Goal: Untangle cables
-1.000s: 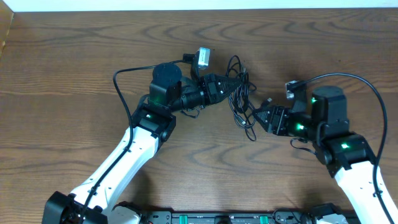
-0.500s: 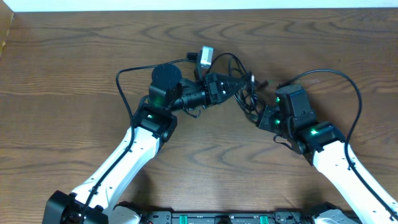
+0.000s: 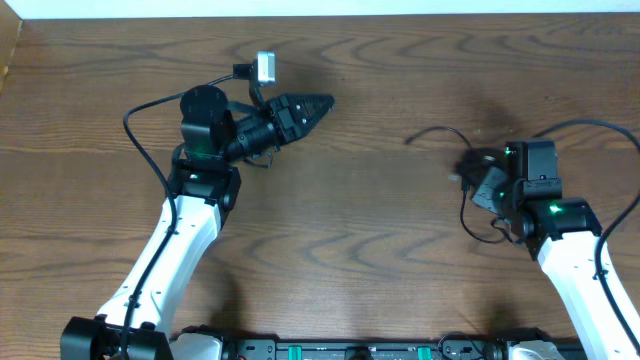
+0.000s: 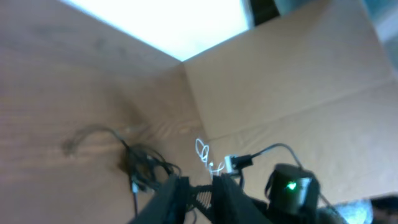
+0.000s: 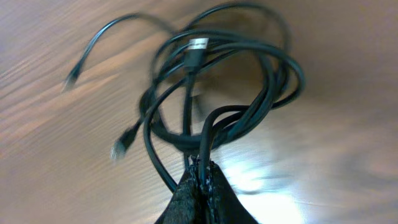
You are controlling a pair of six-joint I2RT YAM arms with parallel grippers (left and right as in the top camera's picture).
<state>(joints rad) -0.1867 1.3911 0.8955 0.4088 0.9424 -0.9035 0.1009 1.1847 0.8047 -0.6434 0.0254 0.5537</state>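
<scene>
Right gripper (image 5: 202, 169) was clamped on the black cables (image 5: 196, 50), the bundle held up at 3 o'clock above the table (image 3: 350, 230). Left gripper (image 3: 318, 101), at 12 o'clock, stood narrowly apart and empty.

The cables (image 5: 188, 99) are seen as a tangle of thin black cords, looped over one another. A single strand is pinched between the right fingers (image 5: 214, 196). From the fingers the loops are fanned outward over the bench (image 5: 329, 162). A plug (image 5: 195, 50) with a pale marking is carried on the side of the tangle farthest from the fingers. One loose end (image 3: 420, 135) is stretched well away from the fingers. A thin white cord (image 4: 202, 151) is glimpsed beside the bundle, too blurred to trace.
</scene>
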